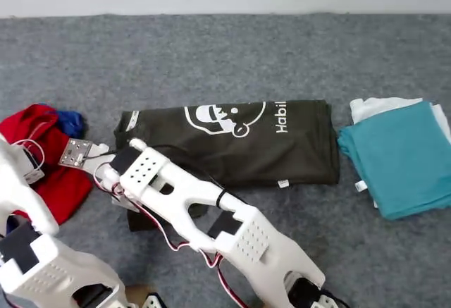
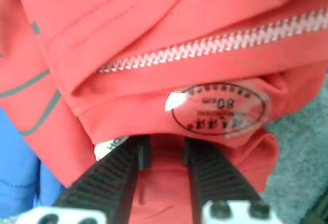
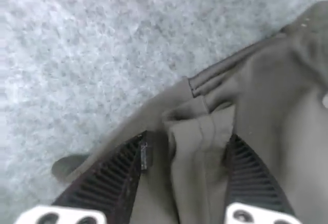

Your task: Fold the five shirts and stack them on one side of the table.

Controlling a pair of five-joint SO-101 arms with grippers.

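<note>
Dark shirt [image 1: 296,154], white-printed, not yet in right hand [image 3: 187,149], red shirt [image 2: 205,19] under left hand [image 2: 162,149]

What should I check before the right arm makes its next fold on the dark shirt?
1. Right gripper pinching a fold of the dark shirt: not yet, still closing.
2. Left gripper closed on the red shirt: not ok, part open over it.
3. Dark shirt flat: not ok, bunched at the end by the right gripper.
4. Teal shirt folded on the white shirt: ok.
5. Blue shirt folded: not ok, crumpled beside the red shirt.
6. Grip firmness: cannot tell yet.
</note>
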